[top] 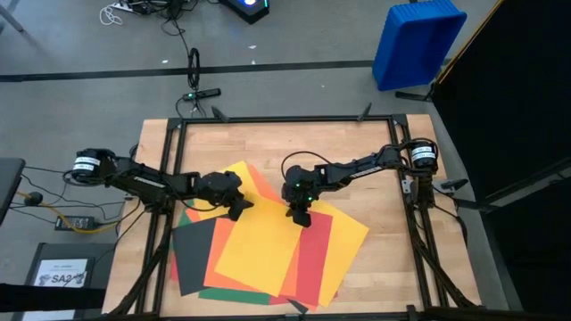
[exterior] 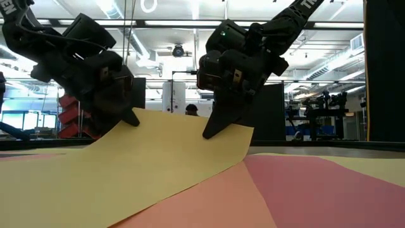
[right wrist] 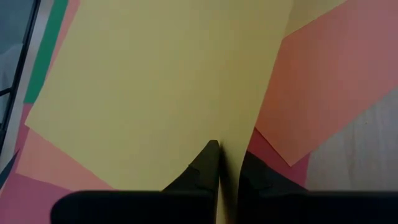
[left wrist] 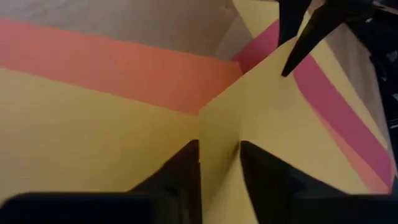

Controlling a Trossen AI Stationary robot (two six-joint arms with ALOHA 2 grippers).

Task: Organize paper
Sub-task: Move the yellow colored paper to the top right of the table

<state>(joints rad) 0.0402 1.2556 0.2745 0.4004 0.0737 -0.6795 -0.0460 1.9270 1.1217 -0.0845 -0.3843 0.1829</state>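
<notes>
occluded: lower sheets of the paper (top: 268, 250) covered by the top yellow sheet, only edges show | cut off: blue bin (top: 417, 40) by the high view's top edge | too small: print on the white sheet (top: 64, 276) beyond "SA2" | blurred: room background, low view

Lab or workshop hall: ceiling strip lights (exterior: 158, 24), concrete floor (top: 89, 98), floor cables (top: 134, 11), blue bin (top: 417, 43).
</notes>
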